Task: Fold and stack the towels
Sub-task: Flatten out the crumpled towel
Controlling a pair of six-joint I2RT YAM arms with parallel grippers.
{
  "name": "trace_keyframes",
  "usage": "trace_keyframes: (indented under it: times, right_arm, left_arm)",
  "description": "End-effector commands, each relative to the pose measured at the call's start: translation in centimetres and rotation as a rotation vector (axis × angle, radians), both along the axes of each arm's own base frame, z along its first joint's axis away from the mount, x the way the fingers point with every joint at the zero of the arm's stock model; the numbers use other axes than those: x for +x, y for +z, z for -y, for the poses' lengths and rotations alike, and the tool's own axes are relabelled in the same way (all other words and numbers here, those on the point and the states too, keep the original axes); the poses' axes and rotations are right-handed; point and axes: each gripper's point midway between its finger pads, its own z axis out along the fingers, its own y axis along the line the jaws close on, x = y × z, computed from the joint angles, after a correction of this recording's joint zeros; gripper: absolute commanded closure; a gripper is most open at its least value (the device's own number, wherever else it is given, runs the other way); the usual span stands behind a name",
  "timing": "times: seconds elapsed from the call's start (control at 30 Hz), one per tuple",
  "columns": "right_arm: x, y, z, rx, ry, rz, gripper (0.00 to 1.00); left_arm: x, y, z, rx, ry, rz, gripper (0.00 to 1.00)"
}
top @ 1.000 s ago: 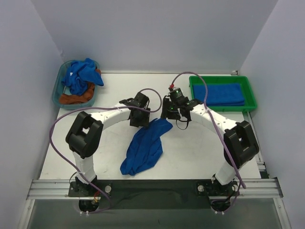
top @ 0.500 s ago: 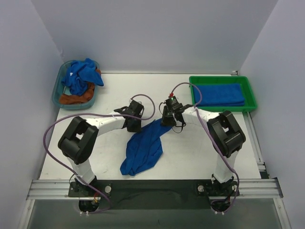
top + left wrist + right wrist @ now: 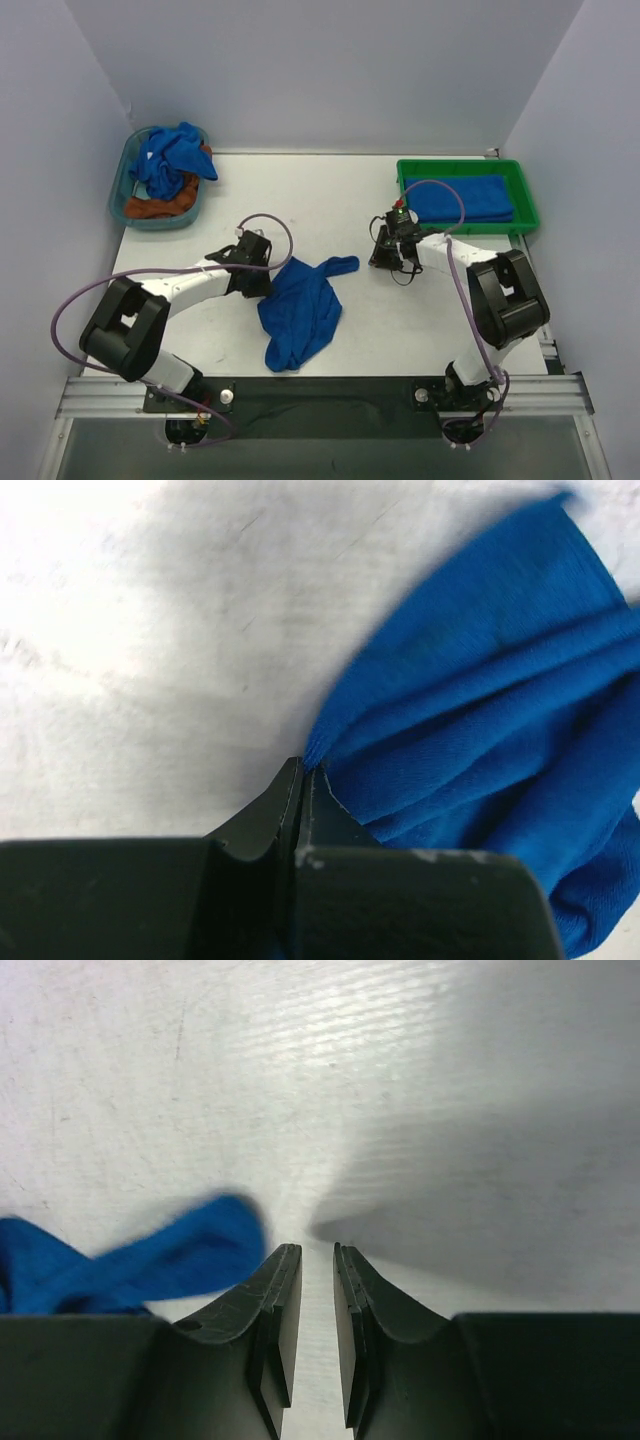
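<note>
One corner of the blue towel (image 3: 300, 310) lies nine o'clock from your right fingers (image 3: 278, 1300), barely apart; left fingers (image 3: 285, 810) clamp its edge.

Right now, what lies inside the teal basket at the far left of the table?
In the teal basket, a crumpled blue towel lies on top of an orange-brown towel. Whatever is beneath them, and the basket's bottom, is covered and cannot be seen.
</note>
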Motion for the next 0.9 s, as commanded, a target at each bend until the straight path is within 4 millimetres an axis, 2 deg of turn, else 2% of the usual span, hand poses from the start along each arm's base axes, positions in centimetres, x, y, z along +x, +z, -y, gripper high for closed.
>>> trace_keyframes:
  times: [0.0, 0.1, 0.13, 0.23, 0.3, 0.33, 0.37, 0.43, 0.47, 0.5, 0.53, 0.57, 0.63, 0.67, 0.73, 0.77, 0.83, 0.87]
  right_arm:
    - [-1.0, 2.0, 2.4, -0.106, 0.021, 0.031, 0.79]
    - [-2.1, 2.4, 3.3, -0.142, 0.024, 0.017, 0.79]
    - [-2.9, 1.9, 3.9, -0.154, 0.018, -0.005, 0.79]
    - [-3.6, 2.3, 4.2, -0.148, 0.014, -0.001, 0.78]
    - [-3.3, 3.4, 3.3, -0.144, 0.048, 0.036, 0.77]
    - [-3.0, 3.9, 2.8, -0.144, 0.063, 0.051, 0.75]
    - [-2.2, 5.4, 1.6, -0.134, 0.092, 0.090, 0.73]
    - [-1.6, 6.6, 0.6, -0.143, 0.127, 0.112, 0.64]
    - [-0.8, 7.9, -0.3, -0.135, 0.139, 0.144, 0.60]
    - [-0.8, 8.0, -1.1, -0.137, 0.162, 0.147, 0.54]
    - [-0.6, 8.3, -1.6, -0.133, 0.172, 0.154, 0.51]
    - [-0.4, 8.6, -2.0, -0.127, 0.180, 0.160, 0.50]
    - [-0.1, 9.0, -3.2, -0.113, 0.202, 0.169, 0.48]
    - [-0.1, 9.1, -3.5, -0.113, 0.209, 0.171, 0.48]
    - [-0.1, 9.2, -4.1, -0.109, 0.220, 0.172, 0.47]
    - [-0.2, 9.1, -4.2, -0.108, 0.225, 0.170, 0.47]
    - [-0.3, 9.0, -4.6, -0.108, 0.239, 0.170, 0.46]
    - [-0.3, 8.9, -4.7, -0.107, 0.241, 0.168, 0.46]
  left_arm:
    - [-3.5, -1.5, -2.7, 0.071, 0.044, -0.102, 1.00]
    - [-4.0, -0.7, -3.3, 0.073, 0.054, -0.088, 1.00]
    - [-4.6, -0.8, -3.6, 0.078, 0.055, -0.097, 1.00]
    - [-5.2, -0.3, -3.3, 0.046, 0.045, -0.095, 0.99]
    - [-5.3, 0.2, -3.1, 0.030, 0.042, -0.089, 0.92]
    - [-5.2, 0.5, -3.1, 0.027, 0.044, -0.082, 0.83]
    - [-4.4, 1.6, -2.9, 0.009, 0.053, -0.040, 0.77]
    - [-3.3, 2.9, -2.6, -0.005, 0.056, 0.007, 0.60]
    - [-2.6, 3.6, -2.5, -0.004, 0.061, 0.030, 0.53]
    - [-1.5, 4.6, -2.3, -0.006, 0.057, 0.059, 0.49]
    - [-0.7, 5.1, -2.3, -0.004, 0.062, 0.076, 0.44]
    - [-0.2, 4.8, -2.5, 0.020, 0.059, 0.070, 0.41]
    - [1.7, 5.5, -2.4, 0.021, 0.074, 0.086, 0.41]
    - [2.1, 4.6, -2.4, 0.041, 0.061, 0.061, 0.41]
    - [3.8, 4.9, -2.1, 0.049, 0.062, 0.078, 0.41]
    - [4.2, 3.9, -2.0, 0.065, 0.051, 0.053, 0.41]
    - [5.5, 4.0, -1.5, 0.069, 0.044, 0.056, 0.41]
    - [5.8, 3.1, -1.6, 0.087, 0.043, 0.034, 0.41]
